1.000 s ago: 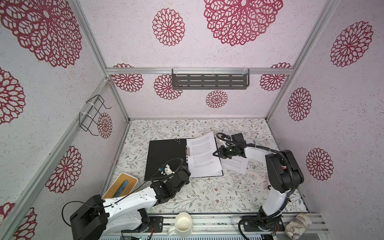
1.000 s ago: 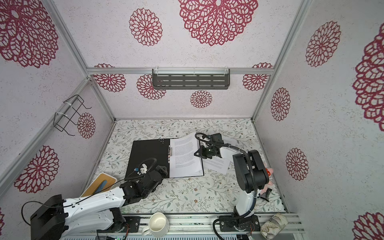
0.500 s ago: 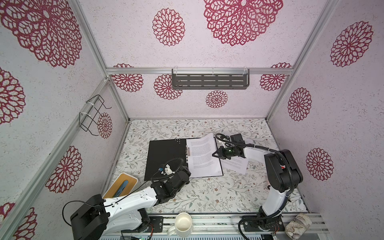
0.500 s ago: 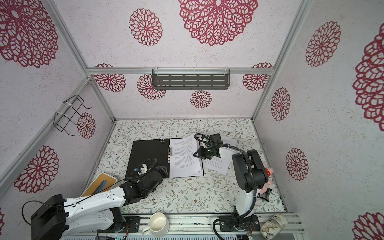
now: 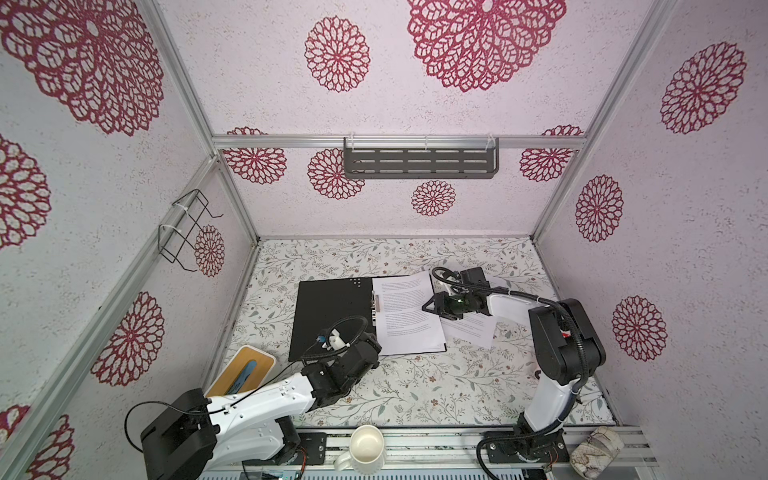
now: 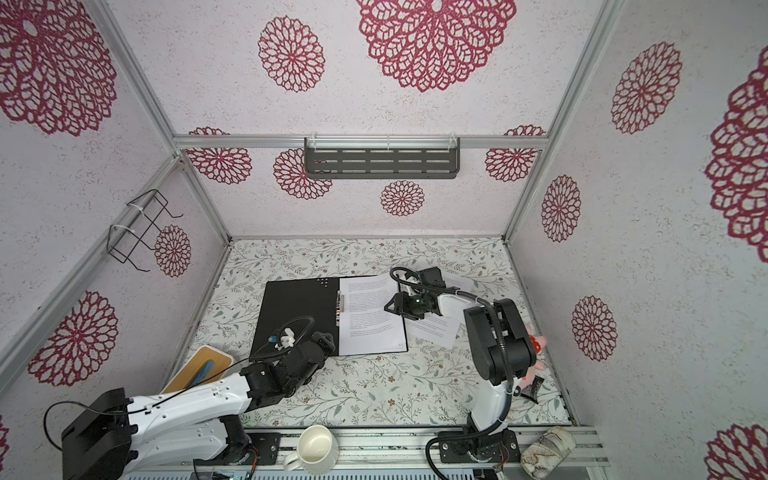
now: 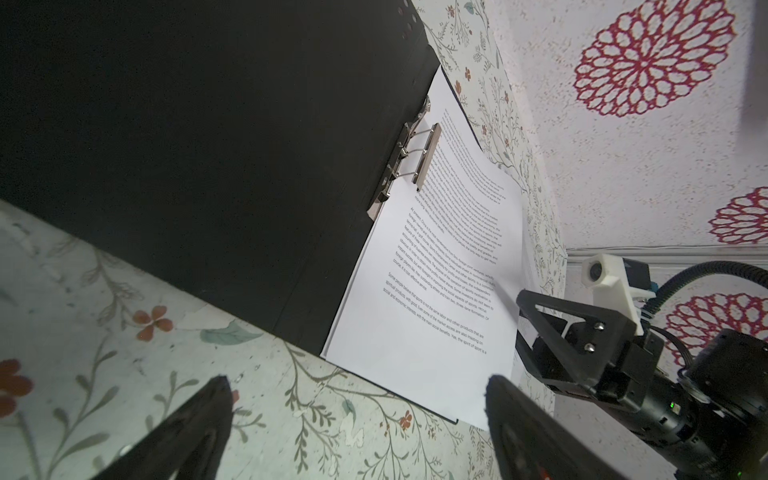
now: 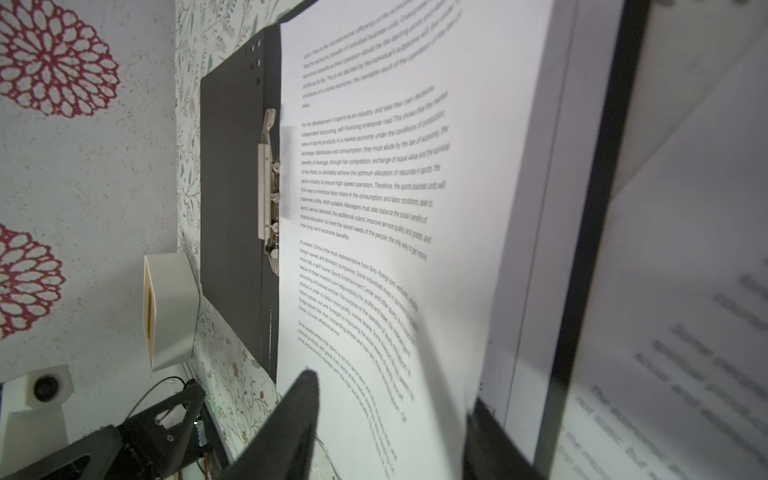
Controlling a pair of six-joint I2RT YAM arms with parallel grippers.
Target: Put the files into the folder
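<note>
The folder (image 5: 328,316) (image 6: 295,316) lies open on the table, black inside, with a metal clip (image 5: 377,305) (image 7: 415,158) at its spine. A printed text sheet (image 5: 405,316) (image 6: 370,320) (image 8: 395,166) of the files lies on its right half. Another white edge (image 8: 532,249) shows beneath it. Another text sheet (image 5: 471,328) (image 6: 432,330) rests on the table right of the folder, under my right arm. My right gripper (image 5: 428,307) (image 8: 392,399) is open at the top sheet's right edge, which lies between its fingers. My left gripper (image 5: 370,347) (image 7: 357,395) hovers open and empty at the folder's front edge.
A wood-topped white tray (image 5: 245,370) holding a blue item sits at the front left. A white mug (image 5: 365,446) and a patterned roll (image 5: 594,451) stand on the front rail. A pink toy (image 6: 536,345) lies by the right wall.
My right gripper's jaws have come apart at the sheet's right edge, and the lifted sheet has settled flatter onto the folder. The left arm has not moved.
</note>
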